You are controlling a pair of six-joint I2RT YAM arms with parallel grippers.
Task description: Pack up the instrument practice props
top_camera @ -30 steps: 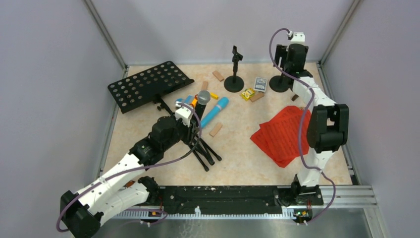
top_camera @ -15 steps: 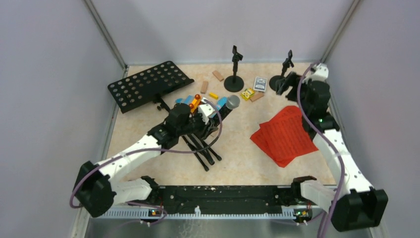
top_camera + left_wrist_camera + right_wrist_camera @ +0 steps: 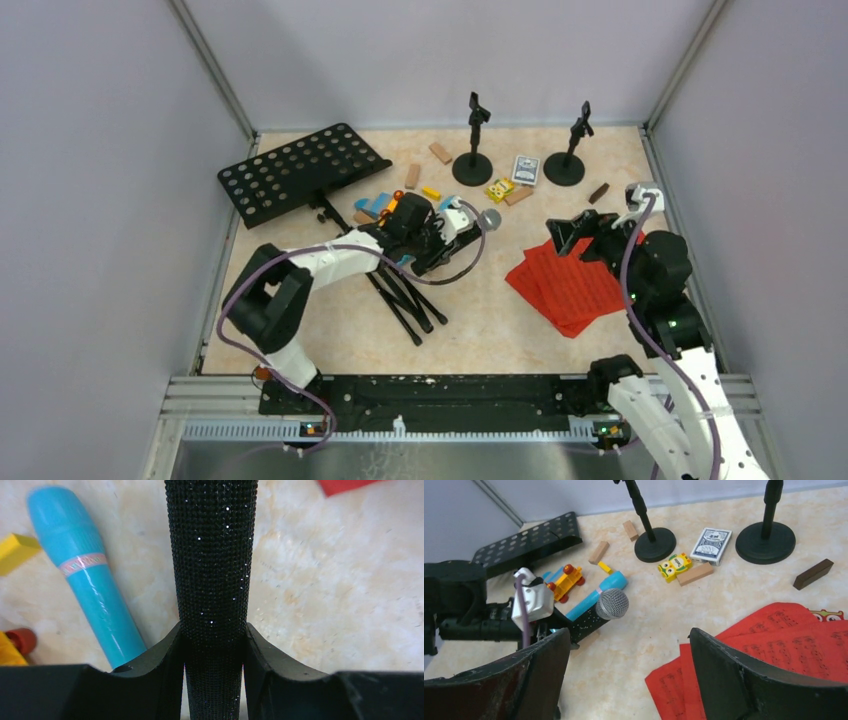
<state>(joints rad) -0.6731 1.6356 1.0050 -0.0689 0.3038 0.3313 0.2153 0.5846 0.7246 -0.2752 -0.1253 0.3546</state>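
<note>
My left gripper (image 3: 440, 238) is shut on the black silver-headed microphone (image 3: 489, 218), whose sparkly body (image 3: 212, 555) runs between the jaws. It is held low, head toward the right. The blue microphone (image 3: 85, 580) lies beside it on the table. My right gripper (image 3: 575, 232) is open and empty above the left edge of the red sheet-music pages (image 3: 570, 282). The music desk (image 3: 300, 172) lies at back left, its tripod legs (image 3: 410, 300) stretched forward. Two mic holders (image 3: 472, 165) (image 3: 565, 165) stand at the back.
A colourful toy vehicle (image 3: 565, 577), a yellow toy (image 3: 674, 566), a card deck (image 3: 711, 545), wooden blocks (image 3: 694, 573) and a dark block (image 3: 814, 573) lie near the holders. Grey walls close the table on three sides.
My left arm moved right and down, tipping the held microphone from upright to lying low. My right arm swung from the back right corner down over the red pages.
</note>
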